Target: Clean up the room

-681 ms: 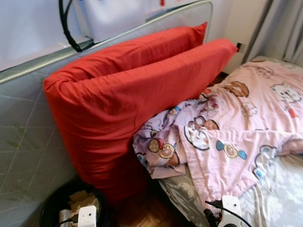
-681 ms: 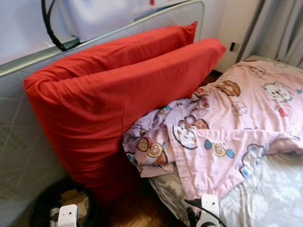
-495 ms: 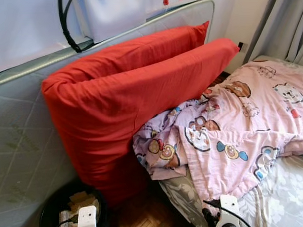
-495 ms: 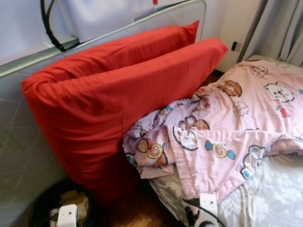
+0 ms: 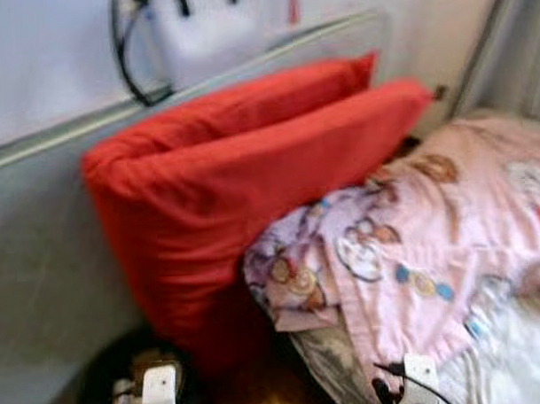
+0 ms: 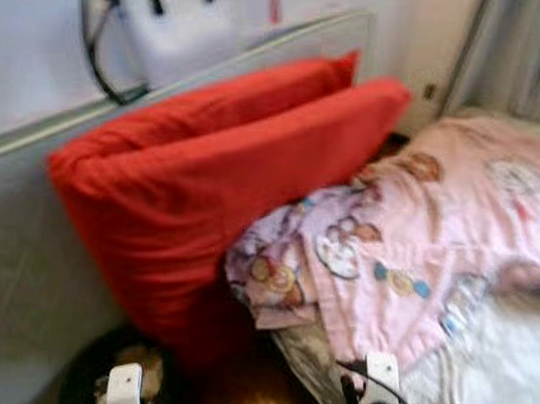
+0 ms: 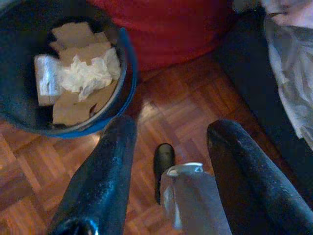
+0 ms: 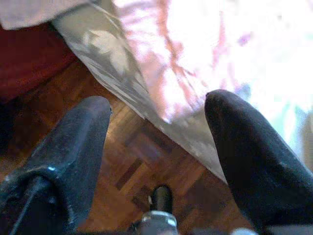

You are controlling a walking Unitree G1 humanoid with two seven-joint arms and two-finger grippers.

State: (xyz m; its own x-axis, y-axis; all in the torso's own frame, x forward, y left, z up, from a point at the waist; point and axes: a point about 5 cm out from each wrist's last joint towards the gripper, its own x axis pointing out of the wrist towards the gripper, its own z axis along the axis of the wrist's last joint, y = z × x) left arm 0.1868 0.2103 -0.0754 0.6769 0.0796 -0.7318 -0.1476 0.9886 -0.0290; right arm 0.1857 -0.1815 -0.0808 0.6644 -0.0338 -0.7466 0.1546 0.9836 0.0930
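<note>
- Left gripper (image 7: 168,171): low over the parquet floor (image 7: 29,181), fingers spread wide, nothing between them.
- Right gripper (image 8: 159,142): low over the floor at the bed's edge, fingers likewise wide apart and empty.
- Bin (image 7: 124,73): round, dark, blue-rimmed, standing on the floor just in front of the left gripper, against the foot of the red cushion. Contents: flat pieces of brown cardboard (image 7: 73,100), a crumpled white tissue (image 7: 90,73), a small pale packet (image 7: 46,78). Printing on the packet too blurred to read.
- Pink blanket (image 5: 430,223): cartoon print, rumpled across the bed, one edge hanging over the near corner beside the cushion.
- One red cushion (image 5: 243,181): long, folded double and set on edge, long axis running along the grey mattress (image 5: 41,263) that stands against the wall, leaning back on it.
- White bag (image 5: 206,31): black straps, hanging above the mattress.
- Grey curtain (image 5: 513,52): far right.
</note>
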